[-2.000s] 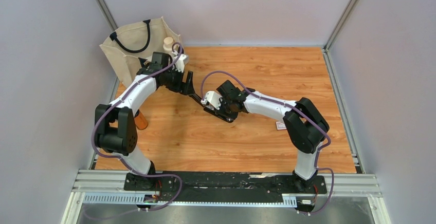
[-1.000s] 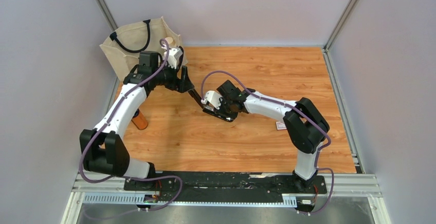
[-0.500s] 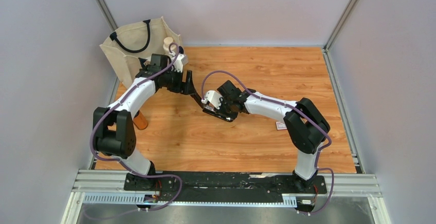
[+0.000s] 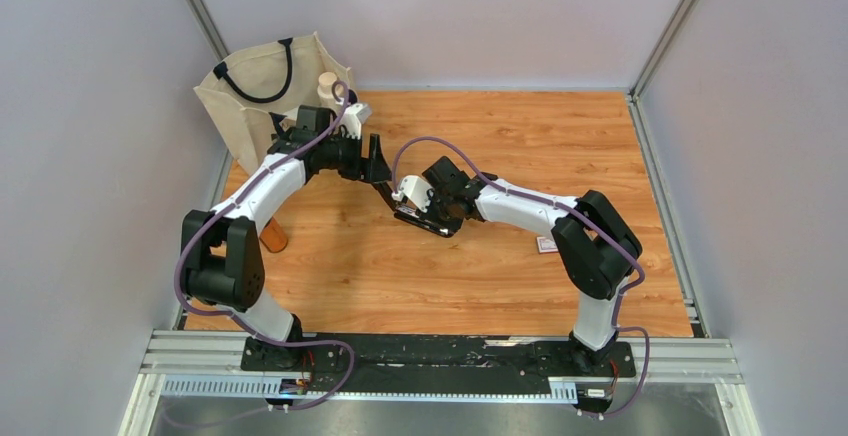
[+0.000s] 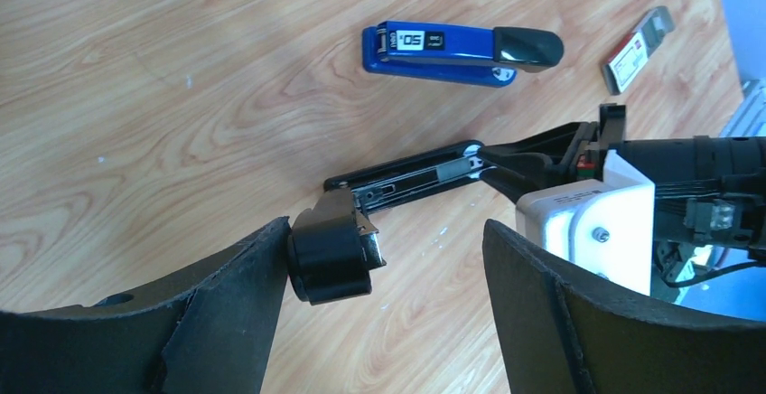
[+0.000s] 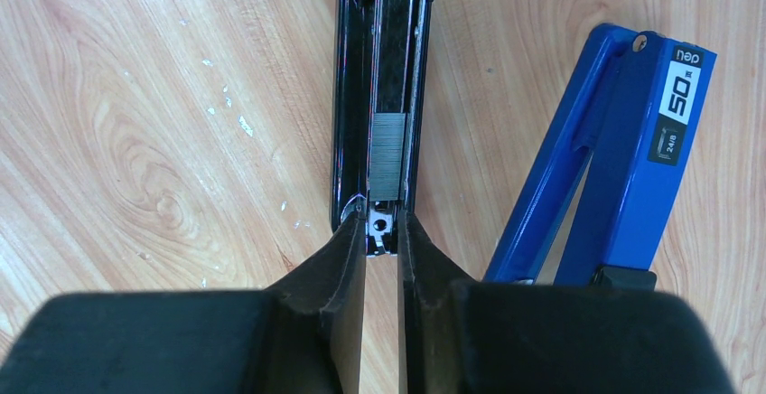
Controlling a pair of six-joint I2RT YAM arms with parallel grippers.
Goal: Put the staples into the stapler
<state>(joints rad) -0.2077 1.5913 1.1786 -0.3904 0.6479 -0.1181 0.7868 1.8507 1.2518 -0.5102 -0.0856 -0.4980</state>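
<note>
A black stapler (image 6: 384, 60) lies opened on the wooden table, a short grey strip of staples (image 6: 390, 157) sitting in its channel. My right gripper (image 6: 381, 231) is shut on the front end of that channel, seen also in the top view as the right gripper (image 4: 408, 208). The stapler's raised lid tip (image 5: 330, 257) touches the inner face of one of my left gripper's fingers (image 5: 230, 313). My left gripper (image 5: 388, 276) is open wide around the tip, not closed on it. The staples' small white box (image 4: 546, 245) lies near the right arm.
A blue stapler (image 5: 461, 48) lies closed just beyond the black one, beside my right gripper. A canvas tote bag (image 4: 255, 91) with a pale bottle (image 4: 327, 84) stands at the back left. An orange bottle-like object (image 4: 272, 236) sits by the left arm.
My left arm has swung and its gripper has shifted a little right, toward the stapler's raised lid. The right gripper and the stapler have stayed in place.
</note>
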